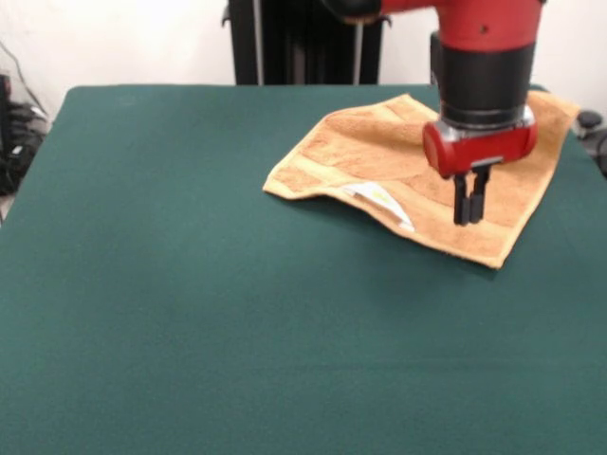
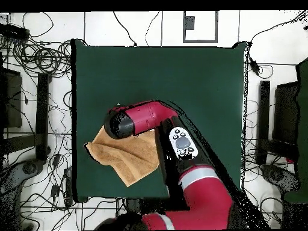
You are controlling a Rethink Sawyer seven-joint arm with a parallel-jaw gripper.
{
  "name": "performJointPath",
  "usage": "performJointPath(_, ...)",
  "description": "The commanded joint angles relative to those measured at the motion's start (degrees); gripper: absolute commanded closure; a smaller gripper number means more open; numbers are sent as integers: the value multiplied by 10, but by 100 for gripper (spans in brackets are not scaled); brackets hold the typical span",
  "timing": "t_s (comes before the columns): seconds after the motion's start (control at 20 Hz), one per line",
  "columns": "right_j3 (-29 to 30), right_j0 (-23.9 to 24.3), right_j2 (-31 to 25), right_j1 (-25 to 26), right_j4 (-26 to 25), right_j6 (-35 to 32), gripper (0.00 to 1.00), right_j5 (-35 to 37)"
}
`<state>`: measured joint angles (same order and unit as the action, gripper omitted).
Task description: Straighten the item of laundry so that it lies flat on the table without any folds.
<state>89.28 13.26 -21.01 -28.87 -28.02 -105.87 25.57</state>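
Note:
The tan-orange towel (image 1: 379, 152) lies on the green table (image 1: 190, 303) at its far right, turned like a diamond. Its near left edge is rumpled and slightly raised, with the white label (image 1: 381, 197) showing there. My gripper (image 1: 470, 204) hangs straight down over the towel's near right part. Its two black fingers stand close together, with the tips well above the cloth. In the overhead view the towel (image 2: 129, 157) lies at the table's (image 2: 180, 78) left edge near the base, and the arm's end (image 2: 119, 123) covers its far corner and the gripper.
The towel's right corner (image 1: 567, 109) reaches the table's right edge in the front view. The black pedestal (image 1: 303, 43) stands behind the far edge. Cables and stands (image 2: 36, 90) surround the table on the floor.

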Motion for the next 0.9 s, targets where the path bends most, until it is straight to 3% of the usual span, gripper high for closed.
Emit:
performJointPath(0.05,19,15,-94,93,29,86,100,94)
performJointPath(0.6,11,14,-99,107,15,66,100,112)
performJointPath(0.9,-24,5,-76,141,0,50,100,95)
